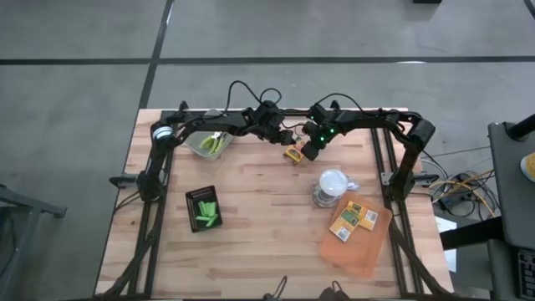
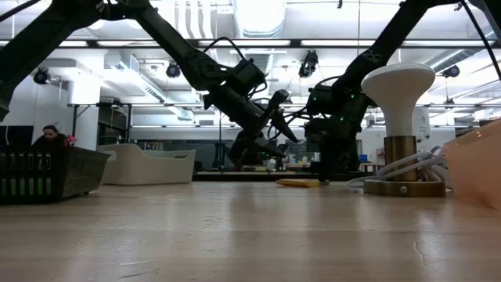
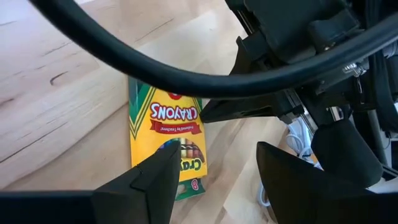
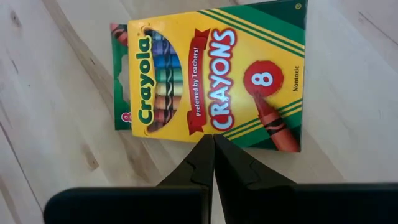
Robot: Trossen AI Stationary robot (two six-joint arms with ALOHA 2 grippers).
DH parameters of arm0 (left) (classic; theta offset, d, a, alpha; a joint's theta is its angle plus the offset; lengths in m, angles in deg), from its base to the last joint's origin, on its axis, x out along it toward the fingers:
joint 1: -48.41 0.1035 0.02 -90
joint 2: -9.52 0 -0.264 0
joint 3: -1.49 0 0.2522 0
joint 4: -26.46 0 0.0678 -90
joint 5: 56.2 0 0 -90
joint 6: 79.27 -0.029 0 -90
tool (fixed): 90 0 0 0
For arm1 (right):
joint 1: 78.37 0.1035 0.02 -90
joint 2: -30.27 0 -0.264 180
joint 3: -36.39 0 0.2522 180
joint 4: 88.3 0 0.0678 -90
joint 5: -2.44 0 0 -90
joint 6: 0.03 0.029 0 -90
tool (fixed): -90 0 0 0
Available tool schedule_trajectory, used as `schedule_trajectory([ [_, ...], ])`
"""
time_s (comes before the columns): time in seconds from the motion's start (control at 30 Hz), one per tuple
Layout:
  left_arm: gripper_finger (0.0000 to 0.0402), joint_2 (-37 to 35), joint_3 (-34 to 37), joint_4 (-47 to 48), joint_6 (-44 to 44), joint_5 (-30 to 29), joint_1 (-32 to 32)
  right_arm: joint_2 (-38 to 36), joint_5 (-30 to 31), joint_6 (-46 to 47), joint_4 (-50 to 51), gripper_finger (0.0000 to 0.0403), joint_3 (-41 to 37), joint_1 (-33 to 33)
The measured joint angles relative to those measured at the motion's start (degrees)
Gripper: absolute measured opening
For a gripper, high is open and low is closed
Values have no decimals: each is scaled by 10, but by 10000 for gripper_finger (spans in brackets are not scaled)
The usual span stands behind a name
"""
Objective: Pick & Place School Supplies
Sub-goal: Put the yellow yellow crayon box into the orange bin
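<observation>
Up front at five o'clock, crayon boxes lie on an orange sheet; a black tray holds green sticks at seven. Farther back, one crayon box lies flat at table centre, the right gripper pinched shut just above it, the left gripper half open beside it at eleven.

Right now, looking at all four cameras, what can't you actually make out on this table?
- Crayon box: in the left wrist view, the left tool and a cable cover parts of it.
- Bowl: high view, green contents too small to identify.
- Black tray: low view, cut off at the picture's edge; its mesh wall blurs the contents.
- Boxes on the orange sheet: high view, labels too small to read.
</observation>
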Motion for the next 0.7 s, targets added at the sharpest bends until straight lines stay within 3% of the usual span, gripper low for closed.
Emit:
schedule_trajectory([
  [0.7, 216, 0, 26, 6, -14, 7, 1, 0, 2, -5, 11, 8, -1, 0],
])
